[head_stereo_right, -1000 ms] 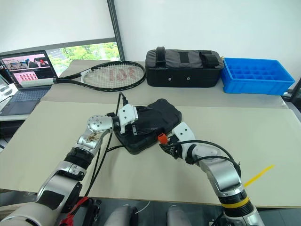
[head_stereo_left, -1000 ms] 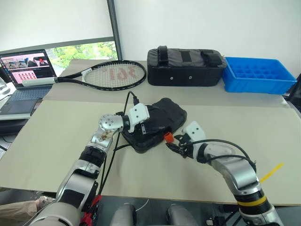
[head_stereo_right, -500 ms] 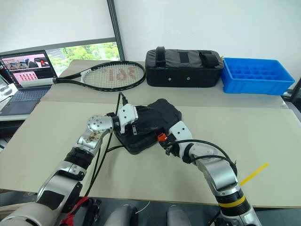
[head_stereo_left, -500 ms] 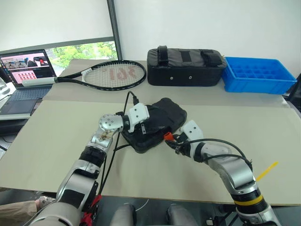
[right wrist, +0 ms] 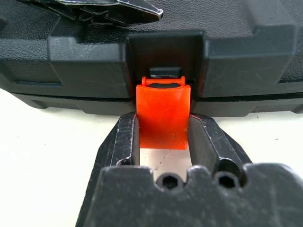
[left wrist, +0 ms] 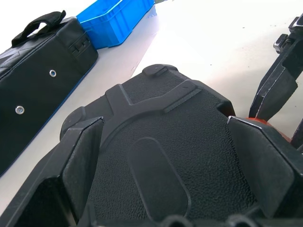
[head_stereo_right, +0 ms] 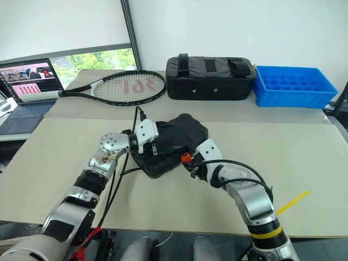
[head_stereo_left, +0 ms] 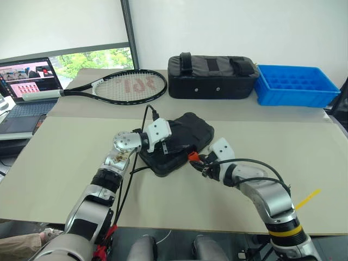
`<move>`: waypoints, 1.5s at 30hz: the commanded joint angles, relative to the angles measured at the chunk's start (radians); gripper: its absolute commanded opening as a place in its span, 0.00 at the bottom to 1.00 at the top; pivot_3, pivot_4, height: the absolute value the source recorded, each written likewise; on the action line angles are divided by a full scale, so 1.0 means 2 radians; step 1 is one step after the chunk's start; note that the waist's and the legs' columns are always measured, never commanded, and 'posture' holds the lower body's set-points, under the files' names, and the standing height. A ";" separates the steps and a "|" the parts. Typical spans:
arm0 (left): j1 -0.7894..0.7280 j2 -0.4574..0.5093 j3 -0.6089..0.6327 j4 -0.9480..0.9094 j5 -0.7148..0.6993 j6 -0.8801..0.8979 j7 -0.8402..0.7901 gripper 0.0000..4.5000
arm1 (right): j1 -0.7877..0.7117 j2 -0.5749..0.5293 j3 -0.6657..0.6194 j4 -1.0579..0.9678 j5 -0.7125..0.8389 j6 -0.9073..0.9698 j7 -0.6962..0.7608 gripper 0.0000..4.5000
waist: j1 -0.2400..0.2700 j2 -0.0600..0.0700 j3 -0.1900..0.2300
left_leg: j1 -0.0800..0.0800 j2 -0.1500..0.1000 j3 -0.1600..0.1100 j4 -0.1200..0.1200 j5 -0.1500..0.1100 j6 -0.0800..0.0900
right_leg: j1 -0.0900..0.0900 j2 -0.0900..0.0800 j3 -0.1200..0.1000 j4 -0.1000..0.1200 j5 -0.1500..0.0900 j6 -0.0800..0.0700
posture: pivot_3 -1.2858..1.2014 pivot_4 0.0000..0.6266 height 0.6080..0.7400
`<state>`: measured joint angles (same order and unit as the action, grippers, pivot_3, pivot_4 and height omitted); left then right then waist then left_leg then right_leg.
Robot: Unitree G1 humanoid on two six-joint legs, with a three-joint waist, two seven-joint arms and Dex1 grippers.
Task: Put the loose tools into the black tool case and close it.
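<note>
The black tool case (head_stereo_left: 179, 142) lies closed on the worktop (head_stereo_left: 65, 157), with the left tool (left wrist: 165, 189) spread wide across its lid, gripping nothing, while the right tool (right wrist: 161, 142) pinches the orange latch tab (right wrist: 163, 115) at the case's front edge between its two fingers.

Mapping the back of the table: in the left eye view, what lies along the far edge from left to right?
laptop → tennis racket → black fabric bag → blue compartment tray
</note>
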<state>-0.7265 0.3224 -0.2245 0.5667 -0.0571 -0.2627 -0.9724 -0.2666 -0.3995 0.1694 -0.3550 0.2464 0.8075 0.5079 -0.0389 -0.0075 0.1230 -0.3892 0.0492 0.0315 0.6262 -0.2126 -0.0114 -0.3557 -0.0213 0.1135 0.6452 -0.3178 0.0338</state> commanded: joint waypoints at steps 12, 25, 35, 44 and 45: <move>0.016 0.004 -0.017 0.022 0.025 0.001 -0.005 1.00 | -0.016 0.019 -0.047 0.014 0.015 -0.114 0.013 0.26 | -0.002 0.000 0.000 | 0.000 0.000 0.000 0.000 0.000 0.000 | 0.000 0.000 0.000 0.000 0.000 0.000 | 0.52 0.24 0.76; 0.016 0.004 -0.021 0.027 0.027 -0.003 -0.008 1.00 | 0.002 0.033 -0.069 0.037 0.030 -0.169 0.031 0.26 | -0.002 0.000 0.000 | 0.000 0.000 0.000 0.000 0.000 0.000 | 0.000 0.000 0.000 0.000 0.000 0.000 | 0.52 0.24 0.76; 0.013 0.005 -0.021 0.031 0.029 -0.004 -0.009 1.00 | 0.011 0.042 -0.075 0.078 0.026 -0.232 0.053 0.26 | -0.001 0.000 0.000 | 0.000 0.000 0.000 0.000 0.000 0.000 | 0.000 0.000 0.000 0.000 0.000 0.000 | 0.52 0.24 0.76; 0.010 0.006 -0.020 0.037 0.032 -0.008 -0.008 1.00 | -0.001 0.045 -0.049 0.089 -0.002 -0.244 0.045 0.26 | -0.002 0.000 0.000 | 0.000 0.000 0.000 0.000 0.000 0.000 | 0.000 0.000 0.000 -0.001 0.000 0.000 | 0.52 0.24 0.76; 0.010 0.006 -0.020 0.038 0.032 -0.009 -0.008 1.00 | -0.003 0.045 -0.045 0.088 -0.003 -0.239 0.046 0.26 | -0.002 0.000 0.000 | 0.000 0.000 0.000 0.000 0.000 0.000 | 0.000 0.000 0.000 -0.001 0.000 0.000 | 0.52 0.24 0.76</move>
<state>-0.7331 0.3235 -0.2216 0.5986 -0.0461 -0.2875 -0.9681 -0.2218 -0.3205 0.1014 -0.1274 0.2362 0.3748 0.6220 -0.0425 -0.0073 0.1231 -0.3887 0.0491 0.0312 0.6258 -0.2126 -0.0114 -0.3548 -0.0212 0.1138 0.6443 -0.3179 0.0340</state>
